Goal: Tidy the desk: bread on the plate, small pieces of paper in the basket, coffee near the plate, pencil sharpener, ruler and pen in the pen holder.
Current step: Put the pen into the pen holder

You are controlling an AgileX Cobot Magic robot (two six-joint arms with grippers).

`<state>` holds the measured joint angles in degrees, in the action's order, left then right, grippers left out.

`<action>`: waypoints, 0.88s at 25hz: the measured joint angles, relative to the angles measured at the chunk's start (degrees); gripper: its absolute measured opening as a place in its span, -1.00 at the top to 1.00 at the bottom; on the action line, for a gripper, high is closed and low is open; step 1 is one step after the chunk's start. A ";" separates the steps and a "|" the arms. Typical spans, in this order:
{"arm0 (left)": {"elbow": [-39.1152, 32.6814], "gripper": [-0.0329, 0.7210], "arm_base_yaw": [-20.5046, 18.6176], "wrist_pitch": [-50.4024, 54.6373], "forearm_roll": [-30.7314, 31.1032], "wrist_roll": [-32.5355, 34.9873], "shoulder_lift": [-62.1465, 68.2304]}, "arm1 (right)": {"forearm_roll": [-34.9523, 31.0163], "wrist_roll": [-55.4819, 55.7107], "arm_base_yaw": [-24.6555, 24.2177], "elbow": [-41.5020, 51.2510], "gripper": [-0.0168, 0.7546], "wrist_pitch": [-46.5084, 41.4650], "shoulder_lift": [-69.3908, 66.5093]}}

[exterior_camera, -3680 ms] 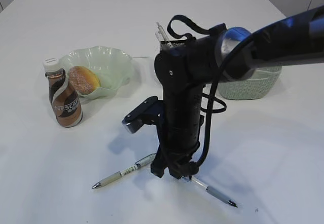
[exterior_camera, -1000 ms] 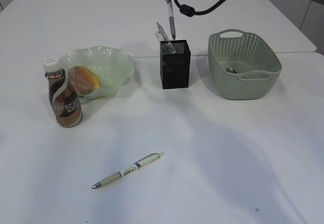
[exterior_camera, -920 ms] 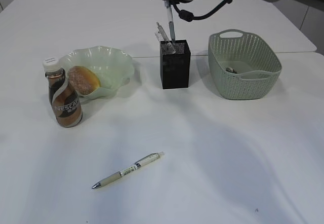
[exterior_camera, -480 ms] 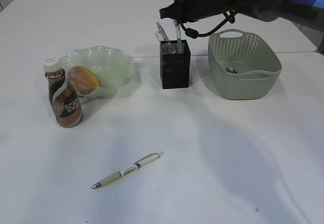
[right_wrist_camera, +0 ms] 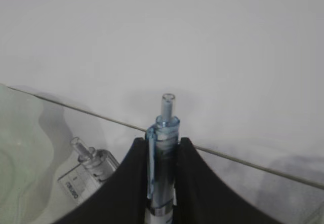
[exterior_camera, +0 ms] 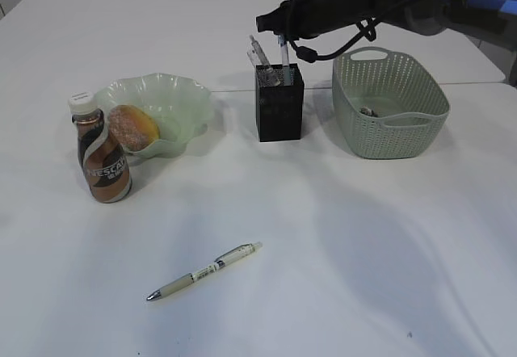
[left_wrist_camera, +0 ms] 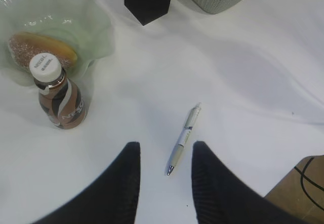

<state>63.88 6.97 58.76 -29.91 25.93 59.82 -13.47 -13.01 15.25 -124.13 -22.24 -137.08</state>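
Tabletop (exterior_camera: pixel 339 244): plain white, smooth, matt.
Plate (exterior_camera: pixel 182 98): pale green, translucent, glossy, ruffled rim.
Bread (exterior_camera: pixel 133 127): golden-brown crust, grainy sugar dusting.
Coffee (exterior_camera: pixel 102 159): glossy brown-and-white label, cream plastic cap.
Basket (exterior_camera: pixel 404 131): pale green matt plastic, perforated woven-look sides.
Pen holder (exterior_camera: pixel 279 107): black metal mesh.
Held pen (right_wrist_camera: pixel 164 148): clear bluish plastic.
Lying pen (exterior_camera: pixel 202 272): pale barrel, metallic tip.

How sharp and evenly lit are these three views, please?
Exterior view: crisp, with soft arm shadows on the desk. Left wrist view: sharp on the pen on the desk, while the near left gripper is slightly soft. Right wrist view: blurry throughout, and the held pen is hazy against a washed-out white background.
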 joint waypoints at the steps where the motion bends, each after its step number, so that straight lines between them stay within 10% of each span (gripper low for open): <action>1: 0.00 0.28 0.00 0.00 0.00 0.00 0.00 | 0.00 0.00 0.00 0.00 0.63 0.00 0.00; 22: 0.00 0.28 0.00 0.00 0.00 0.00 0.00 | -1.55 -1.93 0.00 0.00 0.63 -9.15 -0.24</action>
<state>63.88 6.97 58.76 -29.91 25.93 59.82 -15.02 -14.95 15.25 -124.13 -31.39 -137.32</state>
